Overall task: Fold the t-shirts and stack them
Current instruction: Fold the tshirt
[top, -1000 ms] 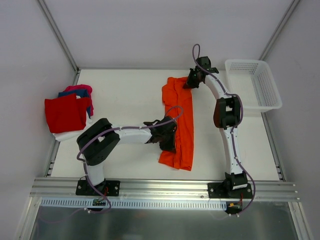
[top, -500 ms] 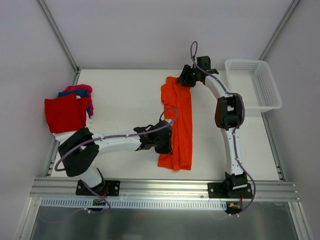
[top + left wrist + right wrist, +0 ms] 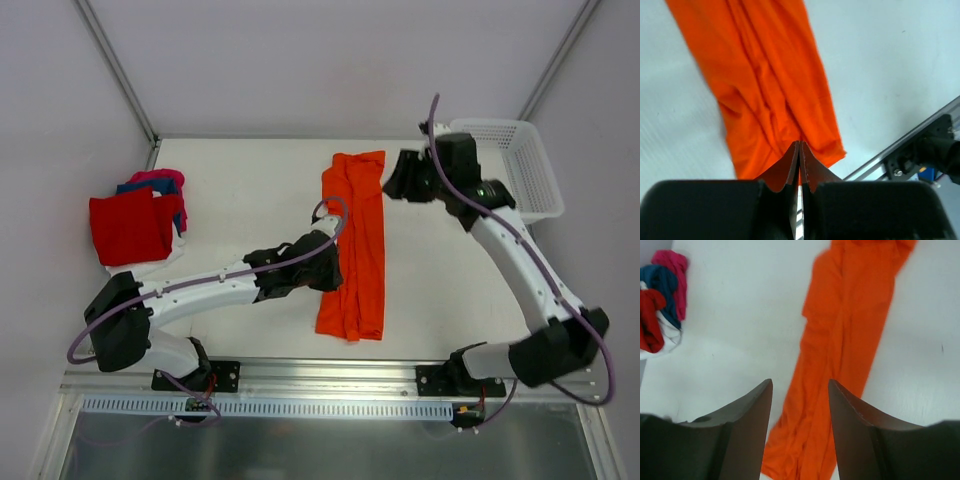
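Moved: the right tool (image 3: pixel 395 180) has let go of the far end of the orange t-shirt (image 3: pixel 357 235) and swung off to its right, that arm's elbow now low at the right. The left arm has lifted, raising the left tool (image 3: pixel 322 270) above the shirt's left edge.
Far left: red, blue, magenta-pink and white t-shirts (image 3: pixel 138 225) are piled at the edge of the surface (image 3: pixel 250 180), red on top.
Left grasp: clenched, tips pressed together; I cannot tell whether cloth is pinched.
Middle: the orange t-shirt lies as a narrow strip, its long axis running near to far.
Right grasp: released, fingers spread, just beside the strip's far end.
Far right: white mesh basket (image 3: pixel 515 165).
Views: the left wrist alone shows the shut tips and the near rail (image 3: pixel 910 150). The right wrist shows strip and pile together. Only the top view shows the basket.
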Robot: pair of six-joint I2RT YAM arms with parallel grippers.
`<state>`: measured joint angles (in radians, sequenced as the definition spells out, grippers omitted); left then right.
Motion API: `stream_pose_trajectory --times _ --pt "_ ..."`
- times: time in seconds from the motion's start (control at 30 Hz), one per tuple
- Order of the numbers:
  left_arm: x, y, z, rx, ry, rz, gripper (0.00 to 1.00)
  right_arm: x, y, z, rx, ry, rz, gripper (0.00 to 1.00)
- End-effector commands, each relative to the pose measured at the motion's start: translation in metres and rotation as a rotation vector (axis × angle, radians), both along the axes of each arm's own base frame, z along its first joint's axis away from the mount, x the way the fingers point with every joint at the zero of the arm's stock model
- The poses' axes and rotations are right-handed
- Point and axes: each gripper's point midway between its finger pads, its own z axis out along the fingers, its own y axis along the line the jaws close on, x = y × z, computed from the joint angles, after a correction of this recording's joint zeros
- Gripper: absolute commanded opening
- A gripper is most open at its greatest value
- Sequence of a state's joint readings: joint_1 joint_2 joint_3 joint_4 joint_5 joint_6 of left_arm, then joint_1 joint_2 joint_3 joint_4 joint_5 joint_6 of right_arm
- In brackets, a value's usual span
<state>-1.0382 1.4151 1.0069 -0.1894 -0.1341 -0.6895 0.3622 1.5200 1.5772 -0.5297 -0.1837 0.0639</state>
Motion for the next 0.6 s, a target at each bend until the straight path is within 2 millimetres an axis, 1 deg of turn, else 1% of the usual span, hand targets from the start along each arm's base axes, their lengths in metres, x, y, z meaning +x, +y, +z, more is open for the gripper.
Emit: stream_pose_trajectory --times 0.0,0.03,0.07,0.1,0.13,0.17,0.2,0.27,0.3,0.37,0.5,0.53,0.57 --pt "-0.001 0.045 -0.05 0.159 0.002 0.055 0.0 -0.066 -0.054 -0.092 -0.141 0.199 -0.17 0.52" --pt "-0.001 0.051 -0.056 0.152 0.01 0.07 0.0 -0.078 -0.063 -0.103 -0.154 0.208 -0.198 0.54" --pt "-0.007 0.055 -0.07 0.131 0.028 0.055 0.0 -0.103 -0.077 -0.122 -0.16 0.233 -0.253 0.54" --pt "-0.009 0.057 -0.076 0.112 0.036 0.062 0.0 -0.113 -0.086 -0.13 -0.172 0.236 -0.289 0.54" --pt "-0.008 0.059 -0.08 0.095 0.035 0.074 0.0 -0.123 -0.09 -0.137 -0.172 0.242 -0.306 0.55" --pt "-0.012 0.066 -0.092 0.106 0.045 0.087 0.0 -0.136 -0.093 -0.136 -0.149 0.23 -0.319 0.55" --pt "-0.012 0.073 -0.099 0.118 0.055 0.124 0.0 -0.151 -0.098 -0.154 -0.167 0.27 -0.33 0.55" --pt "-0.015 0.082 -0.113 0.149 0.079 0.158 0.0 -0.166 -0.1 -0.165 -0.163 0.284 -0.348 0.56" --pt "-0.019 0.087 -0.123 0.163 0.105 0.178 0.0 -0.179 -0.105 -0.174 -0.168 0.291 -0.352 0.56" --pt "-0.023 0.092 -0.131 0.177 0.127 0.186 0.0 -0.191 -0.105 -0.181 -0.164 0.298 -0.349 0.56" --pt "-0.031 0.096 -0.141 0.17 0.155 0.193 0.0 -0.213 -0.114 -0.189 -0.143 0.302 -0.38 0.56" --pt "-0.031 0.095 -0.14 0.156 0.155 0.191 0.0 -0.218 -0.117 -0.191 -0.132 0.29 -0.387 0.56" --pt "-0.036 0.097 -0.143 0.152 0.171 0.183 0.0 -0.225 -0.121 -0.195 -0.142 0.305 -0.391 0.56"
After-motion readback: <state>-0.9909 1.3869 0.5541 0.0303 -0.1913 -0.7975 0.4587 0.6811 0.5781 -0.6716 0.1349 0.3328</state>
